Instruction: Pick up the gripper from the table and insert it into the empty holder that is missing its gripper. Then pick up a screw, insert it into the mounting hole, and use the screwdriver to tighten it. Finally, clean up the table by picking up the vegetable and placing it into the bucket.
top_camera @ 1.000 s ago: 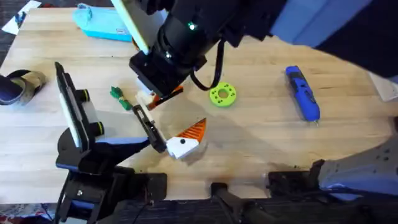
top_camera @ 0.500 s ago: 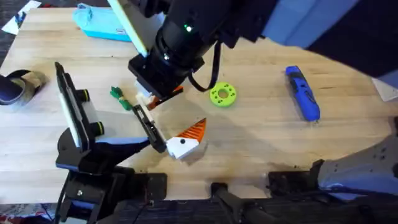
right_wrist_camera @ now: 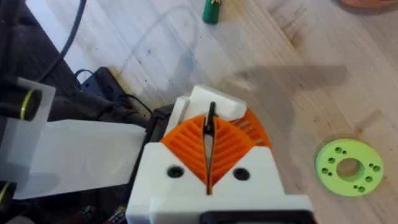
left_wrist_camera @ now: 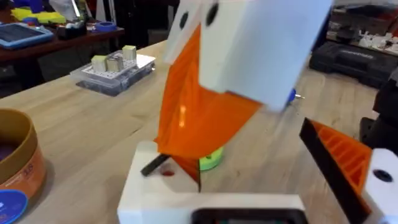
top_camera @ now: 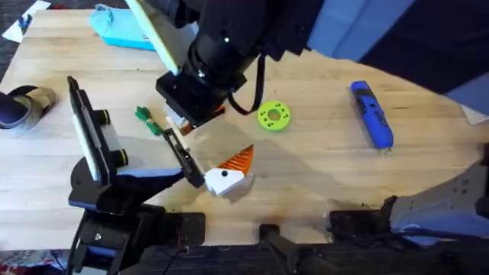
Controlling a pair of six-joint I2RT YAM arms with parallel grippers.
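Currently in hand: bringing a thin black piece to the left gripper's fitted finger.

- Right gripper [right_wrist_camera: 209, 126]: ribbed orange pads pressed together, pinching a thin black piece as far as I can judge. It hangs above the table [top_camera: 321, 176], reached across to my left side.
- Right gripper's fingers: white block uppermost, smooth orange wedge pointing down. They hover just by the left gripper's fitted finger.
- Left gripper [top_camera: 229, 166]: jaws spread, a finger on each side. Its two ribbed fins stand well apart from each other.
- Screwdriver [top_camera: 372, 114]: lying untouched on the right of the table.
- Vegetable [top_camera: 145, 118]: on the table near my left arm, still to be cleared away.
- Bucket [left_wrist_camera: 15, 162]: standing off to one side in the left wrist view.
- Green disc [top_camera: 273, 116]: loose, just beside the work.
- Screw: none that I can pick out.

Next move, by my reckoning: line the thin black piece up with the hole in the left gripper's finger. Lower it straight and hold the left arm steady. Any tilt would likely jam it, and letting go early would drop it.
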